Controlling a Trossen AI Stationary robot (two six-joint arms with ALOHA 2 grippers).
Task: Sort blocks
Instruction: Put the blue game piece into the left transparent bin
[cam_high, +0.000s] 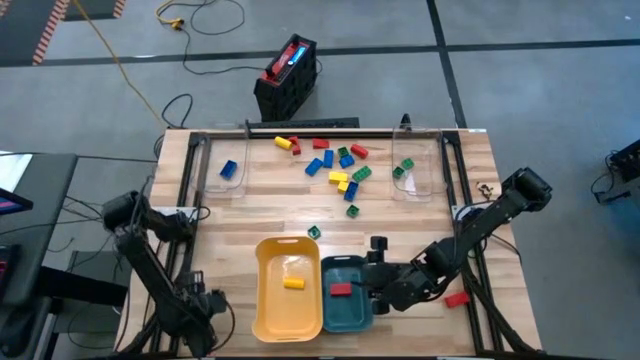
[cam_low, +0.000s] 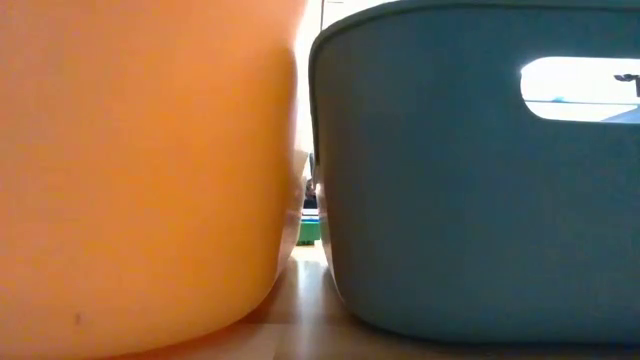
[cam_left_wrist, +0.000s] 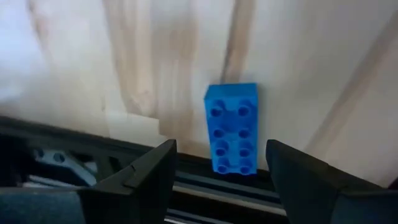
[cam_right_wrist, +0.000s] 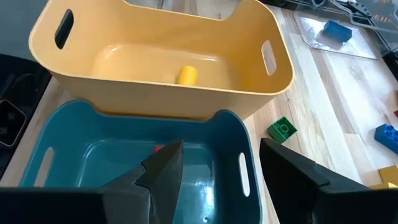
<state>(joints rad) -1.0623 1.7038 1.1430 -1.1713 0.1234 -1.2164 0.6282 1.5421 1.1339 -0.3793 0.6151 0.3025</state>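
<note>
Most of the blocks (cam_high: 338, 165), in red, yellow, blue and green, lie scattered on the table's far middle. One yellow block (cam_right_wrist: 186, 75) lies in the yellow tray (cam_high: 268, 300). A red block (cam_high: 341, 290) lies in the teal tray (cam_right_wrist: 74, 130). My right gripper (cam_right_wrist: 221, 165) is open, hovering over the teal tray's right end (cam_high: 385, 288). My left gripper (cam_left_wrist: 221, 171) is open at the table's near left corner (cam_high: 205, 300). A blue block (cam_left_wrist: 231, 127) lies flat on the table beyond its fingers, against the edge rail.
A lone green block (cam_high: 314, 232) lies just beyond the trays, and a red one (cam_high: 457, 298) near the right edge. Two clear containers stand at the far side, one holding a blue block (cam_high: 229, 169), the other two green ones (cam_high: 403, 168). The low view is filled by both trays.
</note>
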